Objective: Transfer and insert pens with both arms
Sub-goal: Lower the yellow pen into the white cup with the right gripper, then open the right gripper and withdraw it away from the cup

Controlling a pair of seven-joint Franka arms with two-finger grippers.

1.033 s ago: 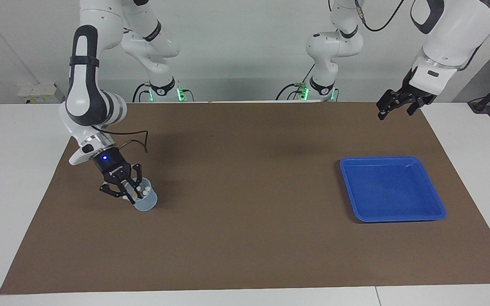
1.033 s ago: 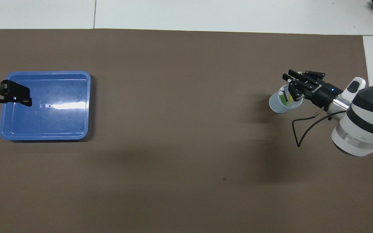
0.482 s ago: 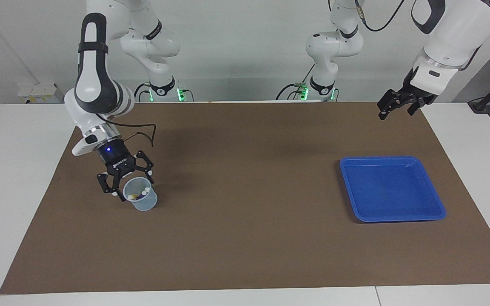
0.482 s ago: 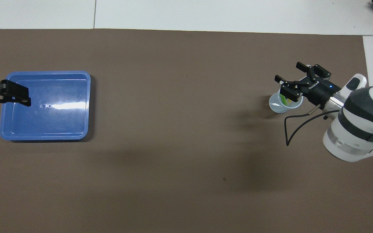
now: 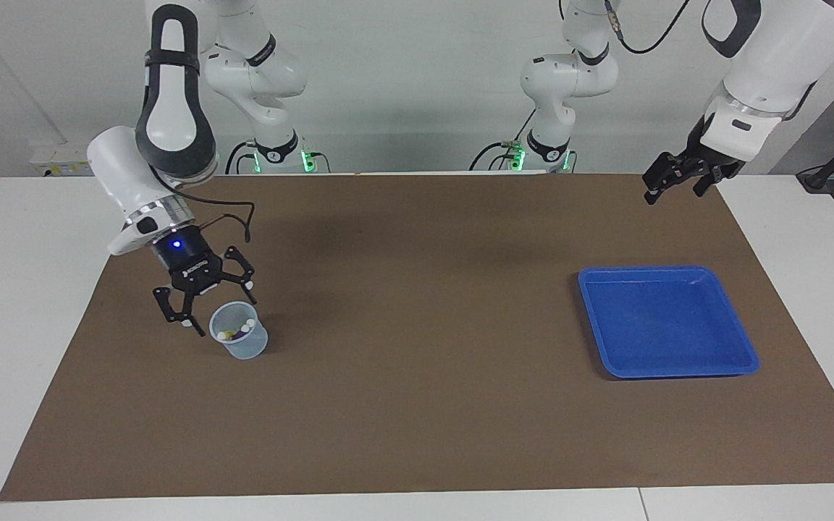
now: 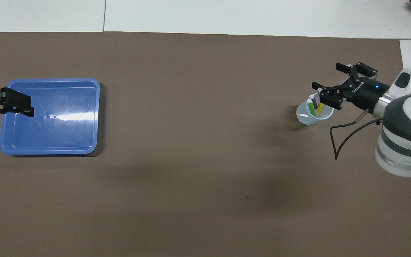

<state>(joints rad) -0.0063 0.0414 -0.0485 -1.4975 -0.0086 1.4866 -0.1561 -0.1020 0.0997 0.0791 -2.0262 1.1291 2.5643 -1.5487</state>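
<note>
Slim pens (image 6: 313, 106) in translucent cup (image 5: 240, 340)

Brown mat, blue tray, three bright pens in a pale cup

A plain brown mat (image 5: 417, 405) covers a white table (image 5: 19, 304). At the right of the facing view lies a glossy blue tray (image 5: 667, 365); at the left stands a clear, faintly bluish cup (image 6: 307, 118) holding a green pen (image 6: 311, 107), a purple pen (image 6: 313, 101) and a yellow pen (image 6: 320, 107), all white-tipped. Both arms are white with dark grey bands; the right gripper (image 5: 203, 304) and the left gripper (image 5: 670, 184) are black, the right one showing a small blue light.
</note>
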